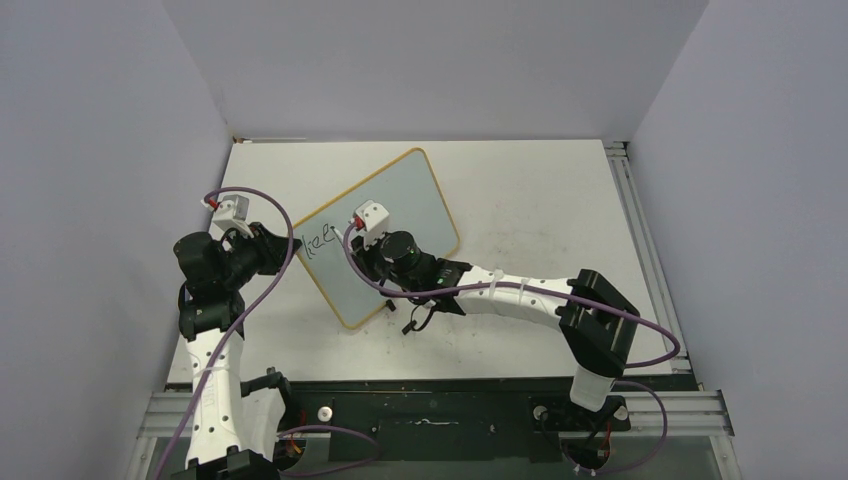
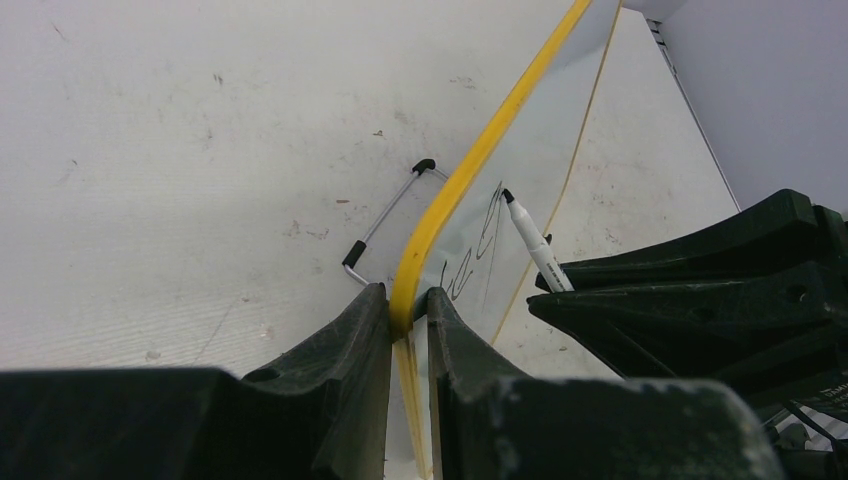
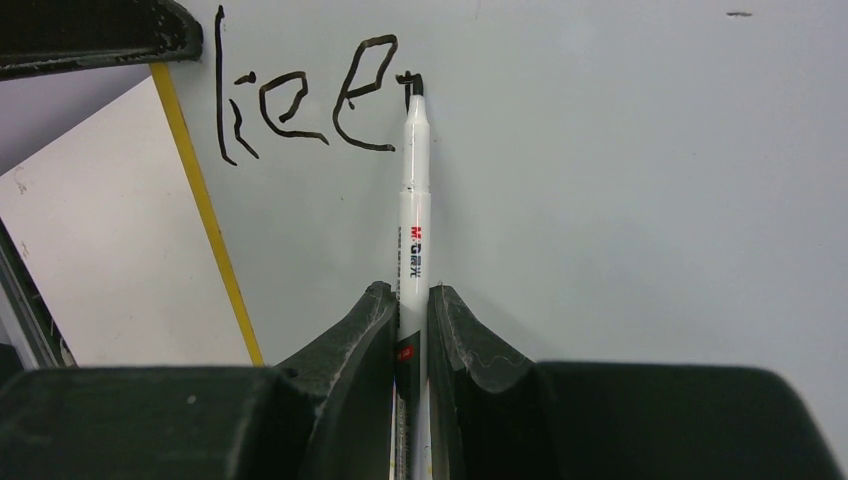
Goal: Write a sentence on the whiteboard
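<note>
Your left end effector (image 2: pixel 408 308) is pinched on the yellow rim of the whiteboard (image 1: pixel 420 195) at its nine o'clock corner, likely steadying it mid-counter (image 1: pixel 540 210); your right end effector (image 3: pixel 410 300), clamped tight on the marker (image 3: pixel 413 200), holds the tip at the sentence (image 3: pixel 300 105), so far "kee"

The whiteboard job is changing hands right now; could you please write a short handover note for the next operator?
Left end effector: shut on the yellow rim of the whiteboard, steadying it.
Right end effector: shut on a marker, tip touching the board.
Whiteboard: on the table, turned at an angle.
Done: the sentence so far reads "kee", with the next letter just begun.
Left: the remaining letters and words.
</note>
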Robot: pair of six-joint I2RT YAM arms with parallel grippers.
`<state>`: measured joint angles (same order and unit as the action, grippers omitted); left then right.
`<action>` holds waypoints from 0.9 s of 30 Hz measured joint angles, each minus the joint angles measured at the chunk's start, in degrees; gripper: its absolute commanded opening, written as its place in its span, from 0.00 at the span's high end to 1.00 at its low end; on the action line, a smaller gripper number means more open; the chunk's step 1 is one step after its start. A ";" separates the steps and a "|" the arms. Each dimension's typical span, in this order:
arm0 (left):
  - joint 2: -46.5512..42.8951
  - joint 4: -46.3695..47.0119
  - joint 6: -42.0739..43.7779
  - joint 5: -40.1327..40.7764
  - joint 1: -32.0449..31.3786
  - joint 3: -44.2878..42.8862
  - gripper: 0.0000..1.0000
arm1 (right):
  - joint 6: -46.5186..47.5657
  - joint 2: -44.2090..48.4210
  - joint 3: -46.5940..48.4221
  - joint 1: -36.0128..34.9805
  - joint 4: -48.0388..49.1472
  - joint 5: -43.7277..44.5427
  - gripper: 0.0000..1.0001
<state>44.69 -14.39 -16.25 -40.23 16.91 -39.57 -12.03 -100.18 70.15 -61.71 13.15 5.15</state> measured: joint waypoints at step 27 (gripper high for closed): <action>0.00 -0.02 0.00 0.11 0.00 0.00 1.00 | -2.19 0.20 -1.90 0.98 -0.24 1.64 0.95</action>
<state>44.69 -14.41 -16.25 -40.12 16.91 -39.57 -14.22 -99.98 68.25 -60.73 12.91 6.79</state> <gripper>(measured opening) 0.151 0.151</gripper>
